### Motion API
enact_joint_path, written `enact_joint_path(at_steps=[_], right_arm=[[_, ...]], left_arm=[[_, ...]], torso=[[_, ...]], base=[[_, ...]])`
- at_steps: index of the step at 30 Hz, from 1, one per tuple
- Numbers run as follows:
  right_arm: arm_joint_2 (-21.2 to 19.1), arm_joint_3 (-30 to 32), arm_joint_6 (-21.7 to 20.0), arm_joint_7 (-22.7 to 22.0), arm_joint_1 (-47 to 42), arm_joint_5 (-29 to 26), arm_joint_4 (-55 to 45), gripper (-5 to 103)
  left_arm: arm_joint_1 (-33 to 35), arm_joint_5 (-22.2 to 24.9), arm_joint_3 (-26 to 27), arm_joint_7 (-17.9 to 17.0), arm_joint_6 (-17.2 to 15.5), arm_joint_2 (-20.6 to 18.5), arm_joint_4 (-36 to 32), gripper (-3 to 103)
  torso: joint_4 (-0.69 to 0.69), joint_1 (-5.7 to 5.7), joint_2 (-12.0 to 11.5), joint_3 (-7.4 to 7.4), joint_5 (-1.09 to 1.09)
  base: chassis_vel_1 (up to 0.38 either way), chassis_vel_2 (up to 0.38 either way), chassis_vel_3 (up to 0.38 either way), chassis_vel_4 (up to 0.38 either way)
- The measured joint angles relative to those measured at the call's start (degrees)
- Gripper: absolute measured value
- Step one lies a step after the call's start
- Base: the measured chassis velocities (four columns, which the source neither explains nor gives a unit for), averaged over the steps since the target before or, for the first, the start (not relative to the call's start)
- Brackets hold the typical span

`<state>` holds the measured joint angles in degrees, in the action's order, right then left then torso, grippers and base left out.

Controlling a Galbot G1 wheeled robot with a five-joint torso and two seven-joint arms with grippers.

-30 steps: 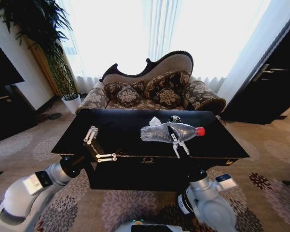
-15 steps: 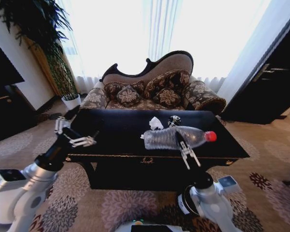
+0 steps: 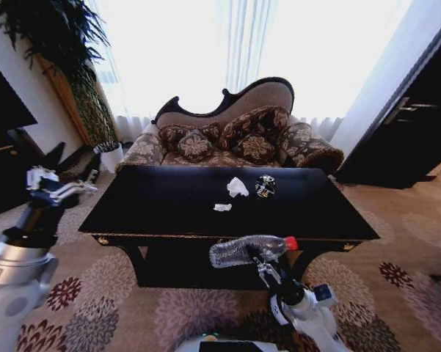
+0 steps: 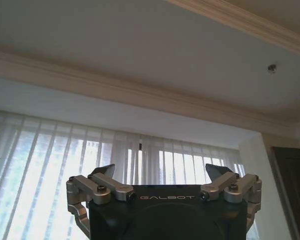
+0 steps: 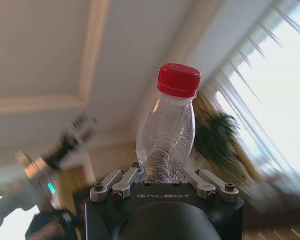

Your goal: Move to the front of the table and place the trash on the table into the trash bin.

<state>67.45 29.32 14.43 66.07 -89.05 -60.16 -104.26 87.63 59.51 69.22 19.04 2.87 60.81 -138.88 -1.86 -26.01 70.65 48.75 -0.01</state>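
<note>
Three scraps lie on the table (image 3: pixel 330 213); my right gripper (image 3: pixel 264 265) clenches the bottle (image 3: pixel 246 250) before its front edge, my left gripper (image 3: pixel 55 183) spread open.

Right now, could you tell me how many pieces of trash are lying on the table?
3: a crumpled white tissue, a dark crushed can beside it, and a small white paper scrap nearer the front. The right gripper holds the bottle.

Right claw (image 3: pixel 263 265) clamped low; left claw (image 3: pixel 50 185) spread, raised.
</note>
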Motion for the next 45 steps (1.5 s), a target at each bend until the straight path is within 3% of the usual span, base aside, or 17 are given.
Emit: enact_joint_path(at_steps=[6,13,15,16,19,22,25,28,29,31,33,34,38,39,42,45], right_arm=[[-1.07,1.02,4.04,3.23,2.80,6.01,13.91,24],[-0.58,1.35,7.22,4.12,4.53,12.39,21.49,24],[-0.12,1.23,8.52,0.09,5.73,16.57,25.06,24],[-0.12,1.23,8.52,0.09,5.73,16.57,25.06,24],[0.21,1.98,9.72,-5.20,6.80,24.55,29.16,24],[0.43,2.21,11.21,-14.47,8.20,32.14,35.14,24],[0.54,2.22,11.94,-18.16,8.96,34.78,38.06,24],[0.76,3.06,13.02,-26.41,10.48,44.46,43.30,24],[0.76,3.06,13.02,-26.41,10.48,44.46,43.30,24],[1.04,3.85,11.72,-36.56,11.51,50.99,44.30,24],[1.05,4.08,10.06,-44.88,12.45,53.79,44.77,24],[1.05,4.08,10.06,-44.88,12.45,53.79,44.77,24],[0.88,5.61,7.36,-54.60,13.70,59.99,45.88,24],[0.88,5.61,7.36,-54.60,13.70,59.99,45.88,24],[0.90,8.59,5.90,-57.48,14.51,69.98,48.76,24],[0.72,8.50,4.80,-58.89,14.68,69.74,50.37,24]], left_arm=[[0.18,0.56,0.77,-0.71,-0.22,0.02,-0.23,100],[0.29,0.38,0.52,-1.04,-0.29,0.70,-0.40,100],[0.36,0.17,0.25,-1.44,-0.32,1.11,-0.58,100],[0.36,0.17,0.25,-1.44,-0.32,1.11,-0.58,100],[0.69,-0.29,-0.26,-1.96,-0.30,1.48,-0.72,100],[0.54,-0.77,-0.63,-2.38,-0.28,1.68,-0.56,100],[0.49,-1.05,-0.90,-2.46,-0.27,1.79,-0.54,100],[0.78,-2.26,-2.24,-2.67,0.07,2.28,-0.69,100],[0.78,-2.26,-2.24,-2.67,0.07,2.28,-0.69,100],[1.08,-3.62,-3.33,-2.67,0.44,2.77,-0.80,100],[1.24,-4.49,-3.96,-2.67,0.59,3.17,-0.82,100],[1.24,-4.49,-3.96,-2.67,0.59,3.17,-0.82,100],[1.45,-5.31,-4.63,-2.86,0.68,3.55,-0.87,100],[1.45,-5.31,-4.63,-2.86,0.68,3.55,-0.87,100],[1.54,-4.60,-4.87,-3.59,0.37,3.68,-1.66,100],[1.54,-4.62,-5.06,-3.65,0.30,3.74,-1.77,100]], torso=[[0.00,0.00,0.00,0.00,0.01],[0.00,0.01,0.00,0.00,0.00],[0.00,0.00,0.00,0.00,0.00],[0.00,0.00,0.00,0.00,0.00],[0.01,0.00,0.00,0.00,0.00],[0.00,0.00,0.00,0.00,0.00],[0.00,0.00,0.00,0.00,0.00],[0.00,0.00,0.00,0.00,0.01],[0.00,0.00,0.00,0.00,0.01],[-0.01,0.00,0.01,0.00,0.00],[0.01,0.00,0.00,0.00,0.00],[0.01,0.00,0.00,0.00,0.00],[0.01,0.00,0.00,0.00,-0.01],[0.01,0.00,0.00,0.00,-0.01],[0.00,0.00,0.00,0.00,-0.03],[0.00,0.00,0.00,0.00,0.02]], base=[[0.000,0.000,0.000,0.000],[0.000,0.000,0.000,0.000],[0.000,0.000,0.000,0.000],[0.000,0.000,0.000,0.000],[0.000,0.000,0.000,0.000],[0.000,0.000,0.000,0.000],[0.000,0.000,0.000,0.000],[0.000,0.000,0.000,0.000],[0.000,0.000,0.000,0.000],[0.000,0.000,0.000,0.000],[0.000,0.000,0.000,0.000],[0.000,0.000,0.000,0.000],[0.000,0.000,0.000,0.000],[0.000,0.000,0.000,0.000],[0.000,0.000,0.000,0.000],[0.000,0.000,0.000,0.000]])
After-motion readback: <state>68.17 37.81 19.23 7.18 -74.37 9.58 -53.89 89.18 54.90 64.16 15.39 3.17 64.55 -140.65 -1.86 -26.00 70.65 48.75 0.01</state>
